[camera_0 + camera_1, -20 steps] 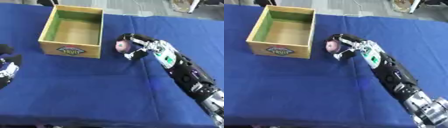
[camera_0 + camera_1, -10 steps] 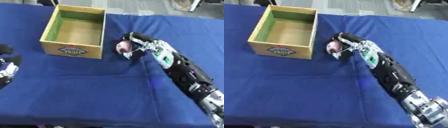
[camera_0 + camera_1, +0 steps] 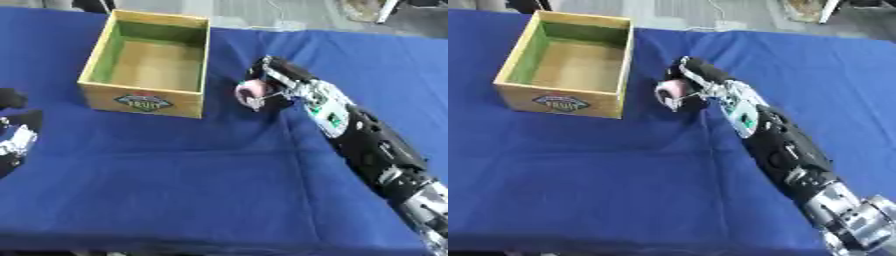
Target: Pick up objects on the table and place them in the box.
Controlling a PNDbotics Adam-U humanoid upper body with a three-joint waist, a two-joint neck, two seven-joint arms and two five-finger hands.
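Your right hand (image 3: 278, 86) is curled around a small pinkish roll of tape (image 3: 250, 91), fingers wrapped over its far side so it sits cupped toward the box (image 3: 145, 102). The roll looks lifted just clear of the blue table (image 3: 201, 170), though contact underneath is hard to judge from here. It sits at about 3 o'clock from the box, just beside the right wall, outside it. The roll is ring-shaped, pale pink with a whitish patch, smooth-looking. The box is open-topped wood, green inside, apparently holding nothing. Your left hand (image 3: 16, 140) is held idle at 9 o'clock, above the table, fingers relaxed.
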